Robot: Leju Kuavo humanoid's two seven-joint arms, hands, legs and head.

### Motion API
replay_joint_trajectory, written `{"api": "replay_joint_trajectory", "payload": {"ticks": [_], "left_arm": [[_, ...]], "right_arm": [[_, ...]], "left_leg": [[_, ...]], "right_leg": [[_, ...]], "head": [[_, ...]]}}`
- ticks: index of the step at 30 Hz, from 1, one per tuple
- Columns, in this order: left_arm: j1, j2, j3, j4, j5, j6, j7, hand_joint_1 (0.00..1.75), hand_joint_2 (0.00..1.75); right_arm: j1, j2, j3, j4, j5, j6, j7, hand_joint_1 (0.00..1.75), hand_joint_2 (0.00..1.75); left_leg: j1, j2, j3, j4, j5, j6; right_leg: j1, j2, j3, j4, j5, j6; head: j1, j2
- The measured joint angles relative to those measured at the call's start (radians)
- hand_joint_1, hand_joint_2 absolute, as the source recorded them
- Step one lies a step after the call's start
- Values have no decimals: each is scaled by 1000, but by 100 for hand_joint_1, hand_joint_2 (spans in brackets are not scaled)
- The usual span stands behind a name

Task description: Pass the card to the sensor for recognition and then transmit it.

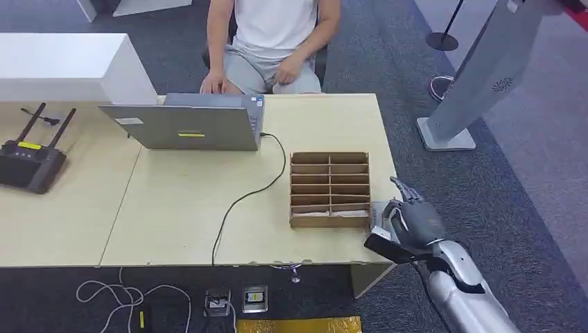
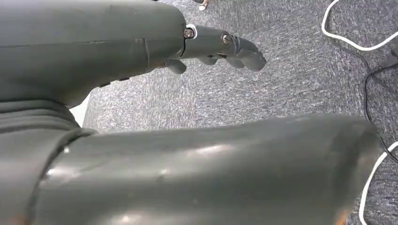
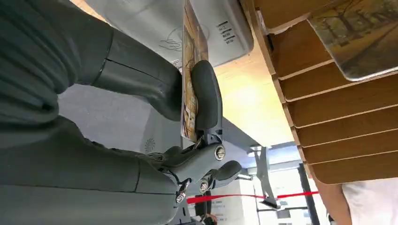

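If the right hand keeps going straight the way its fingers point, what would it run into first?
Probably nothing soon: the right hand, pinching the card, points up past the wooden organizer's right side over bare table. Depth is uncertain.

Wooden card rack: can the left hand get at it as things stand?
Probably not. The left hand hangs over carpet, holding nothing, while the wooden card rack sits at the table's right end, beside the right hand that pinches a card.

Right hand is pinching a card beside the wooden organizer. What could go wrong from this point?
1. The right hand holds the card by a thin thumb-and-finger pinch, so it might slip or twist.
2. The hand sits close to the wooden organizer; a swing could knock it.
3. The hand is at the table's edge, so a dropped card could land on the floor.
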Motion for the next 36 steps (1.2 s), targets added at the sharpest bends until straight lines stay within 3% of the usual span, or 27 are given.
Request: {"api": "replay_joint_trajectory", "payload": {"ticks": [36], "left_arm": [[0,-5,0,0,-5,14,-12,0,0]], "right_arm": [[-13,20,-4,77,-15,-29,-18,175,175]], "left_leg": [[0,3,5,0,0,0]], "right_leg": [[0,5,3,0,1,-1]], "head": [[0,0]]}}
